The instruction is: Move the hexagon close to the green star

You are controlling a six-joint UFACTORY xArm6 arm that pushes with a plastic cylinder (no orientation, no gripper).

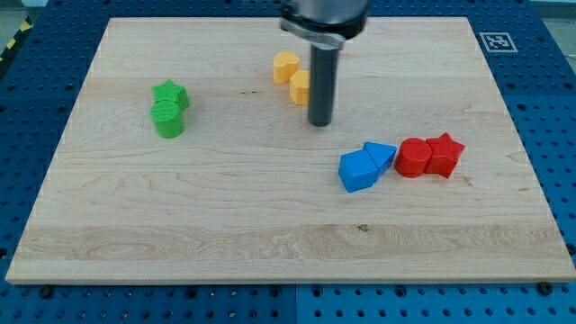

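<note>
The yellow hexagon [299, 87] lies near the board's top middle, its right side hidden behind my rod. A yellow heart-like block [286, 66] touches it on the upper left. The green star [171, 93] sits far to the view's left, with a green cylinder [167, 120] touching it just below. My tip [320, 123] rests on the board just right of and slightly below the hexagon, close to it or touching it.
A blue cube [356, 171] and a blue triangle [380, 155] lie together right of centre. A red cylinder [413, 157] and a red star [445, 154] touch each other further right. The wooden board [270, 243] lies on a blue pegboard.
</note>
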